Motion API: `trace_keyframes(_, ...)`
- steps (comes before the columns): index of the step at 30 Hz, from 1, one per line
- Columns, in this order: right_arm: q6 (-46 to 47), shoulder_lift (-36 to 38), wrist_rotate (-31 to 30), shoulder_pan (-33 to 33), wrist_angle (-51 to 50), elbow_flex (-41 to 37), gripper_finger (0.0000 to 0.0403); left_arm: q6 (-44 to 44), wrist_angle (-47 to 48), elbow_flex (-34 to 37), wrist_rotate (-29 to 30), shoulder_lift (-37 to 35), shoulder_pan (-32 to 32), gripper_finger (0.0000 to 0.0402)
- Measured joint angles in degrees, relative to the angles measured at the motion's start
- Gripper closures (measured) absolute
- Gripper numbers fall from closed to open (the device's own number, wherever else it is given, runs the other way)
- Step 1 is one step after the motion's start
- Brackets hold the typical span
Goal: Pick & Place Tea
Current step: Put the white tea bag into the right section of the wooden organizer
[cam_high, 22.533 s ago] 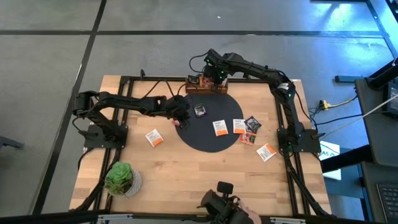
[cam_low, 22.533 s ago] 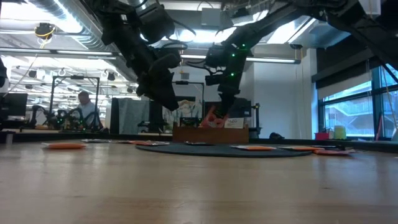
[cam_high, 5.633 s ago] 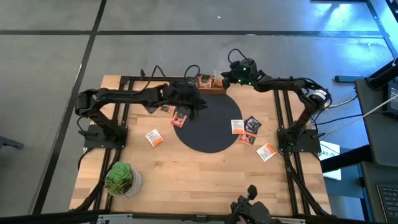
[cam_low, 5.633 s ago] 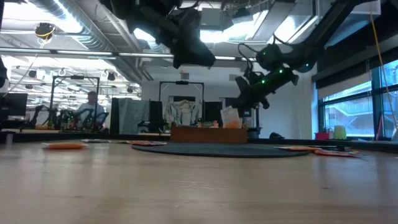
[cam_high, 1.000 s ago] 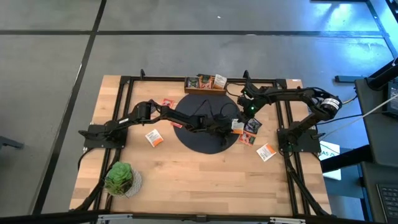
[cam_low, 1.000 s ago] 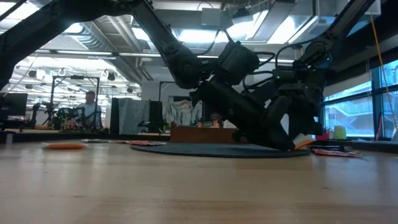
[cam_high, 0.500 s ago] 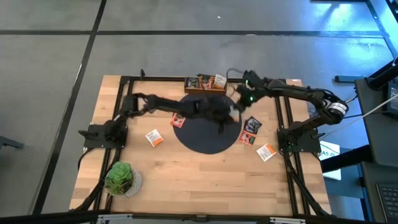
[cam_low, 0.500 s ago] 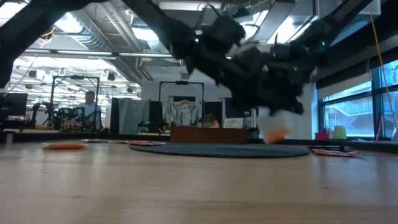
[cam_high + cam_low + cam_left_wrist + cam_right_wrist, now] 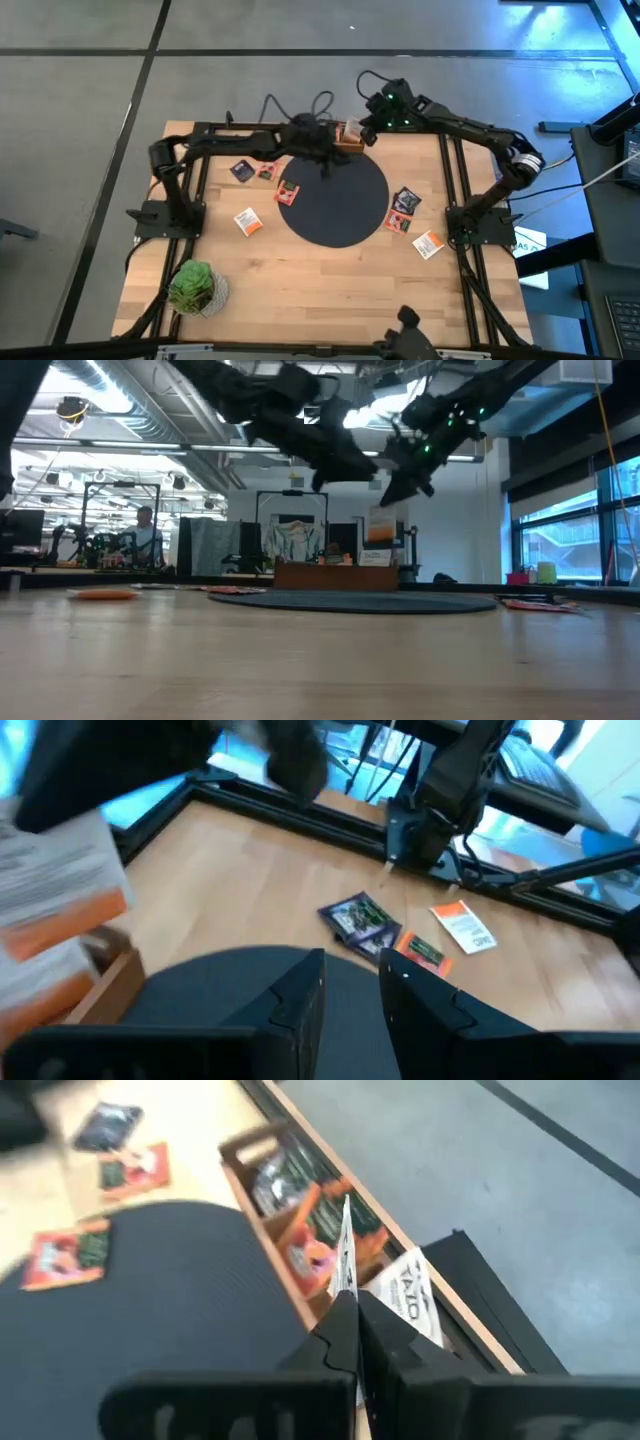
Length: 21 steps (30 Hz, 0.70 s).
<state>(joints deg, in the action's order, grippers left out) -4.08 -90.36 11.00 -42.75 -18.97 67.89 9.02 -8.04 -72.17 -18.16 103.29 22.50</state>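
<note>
My right gripper [image 9: 358, 130] is shut on a white-and-orange tea packet [image 9: 379, 525], high over the wooden box [image 9: 340, 143] at the table's far edge. The box [image 9: 262, 1198] holds several packets standing on edge. My left gripper [image 9: 326, 156] hovers open over the far part of the black round mat [image 9: 335, 205], with nothing between its fingers [image 9: 300, 1000]. Loose tea packets lie flat left of the mat [image 9: 248, 221] and right of it [image 9: 405, 200]. A red one [image 9: 288, 192] lies on the mat's left edge. My right gripper pinches the packet's upper edge [image 9: 343, 1270] between its two fingers, which slant down from the table's right toward the box. The packet shows edge-on between them and hangs below them [image 9: 378, 532], orange end down, clear of the box.
A green leafy plant [image 9: 195, 287] stands at the near left corner. An orange-and-white packet [image 9: 428, 243] and a red one [image 9: 398, 222] lie near the right arm's base. Black frame rails run along the table's far and side edges.
My right gripper has lifted the white-and-orange packet off the mat's right edge and carried it up and toward the far edge, over the box, tipping from pointing down to slanting. My left gripper has risen from the mat's right side and swung back toward the far edge.
</note>
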Motion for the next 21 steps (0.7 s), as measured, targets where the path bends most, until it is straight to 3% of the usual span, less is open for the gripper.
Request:
trace_keyframes(8,-2.43,-9.60,-0.17,-0.41,8.21,0.10,0.0402,2.04,-5.82,10.70,0.57,-8.85,-0.14,0.0306)
trace_keyframes(14,-4.84,-13.17,-5.09,-0.43,10.37,0.16,0.0402,2.23,-5.46,12.42,3.52,-9.75,-1.09,0.0306)
trace_keyframes(21,-8.25,-13.15,-6.49,-0.31,8.86,0.16,0.0399,1.47,-5.07,12.49,3.50,-9.75,-1.93,0.0306)
